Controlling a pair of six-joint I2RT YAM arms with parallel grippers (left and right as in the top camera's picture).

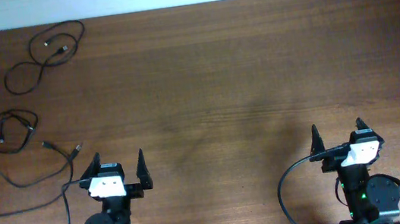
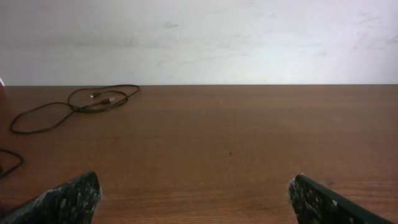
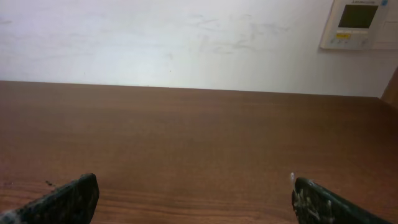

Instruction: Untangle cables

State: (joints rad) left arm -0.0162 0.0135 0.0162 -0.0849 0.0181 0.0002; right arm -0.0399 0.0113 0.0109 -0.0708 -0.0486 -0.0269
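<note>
Left gripper: my left gripper (image 1: 120, 166) sits at the near edge of the table (image 1: 220, 86), jaws spread wide, nothing between them.
Right gripper: my right gripper (image 1: 337, 135) is just as wide open and empty, well apart from everything on the far left.
Cables: three thin black cables (image 1: 11, 131) lie flat on the left part of the table, ahead of and to the left of my left gripper.
Far cable: the far cable (image 1: 44, 55) lies by the back edge in two loose loops, its small plug ends inside one loop.
Middle cable: the middle cable (image 1: 4, 121) is a tighter coil.
Near cable: the near cable (image 1: 40, 180) curves from a plug near my left gripper off the left edge; I cannot tell whether it touches the coil.
Backdrop: a pale wall (image 3: 155, 37) with a wall panel (image 3: 359, 23).
</note>
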